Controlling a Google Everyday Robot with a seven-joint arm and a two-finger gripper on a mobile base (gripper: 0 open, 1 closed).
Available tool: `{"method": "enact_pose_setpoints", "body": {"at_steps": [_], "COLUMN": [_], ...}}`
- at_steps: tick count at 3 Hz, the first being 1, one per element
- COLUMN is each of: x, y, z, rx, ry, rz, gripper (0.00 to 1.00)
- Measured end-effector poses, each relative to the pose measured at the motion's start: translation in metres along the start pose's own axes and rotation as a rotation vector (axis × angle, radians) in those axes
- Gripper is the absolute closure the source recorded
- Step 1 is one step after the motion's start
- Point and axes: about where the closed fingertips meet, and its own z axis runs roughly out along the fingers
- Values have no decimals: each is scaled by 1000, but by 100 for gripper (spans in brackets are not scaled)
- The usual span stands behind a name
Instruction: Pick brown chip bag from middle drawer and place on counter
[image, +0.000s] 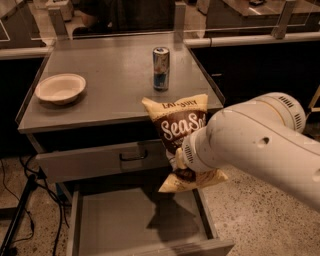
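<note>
One brown chip bag (179, 125) hangs in the air above the open middle drawer (131, 226), in front of the worktop (110, 87) edge. Its long axis is near upright, top leaning slightly left. The gripper (181, 159) is at its lower half, jaws clenched on it. On the worktop stand one can (161, 68) and one bowl (60, 88).

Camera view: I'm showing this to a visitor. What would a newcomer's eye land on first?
The big white arm at right, whose end effector holds a brown chip bag in the air above the open drawer. Behind it, a drink can stands upright on the counter, with a pale bowl to the left.
</note>
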Motion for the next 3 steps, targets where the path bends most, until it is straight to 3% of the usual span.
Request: {"method": "enact_pose_setpoints", "body": {"at_steps": [1, 3], "x": [-30, -42], "y": [5, 2], "z": [-14, -14], "rx": [-23, -42], "ry": [-56, -59], "rz": [-28, -48], "gripper": [100, 100]}}
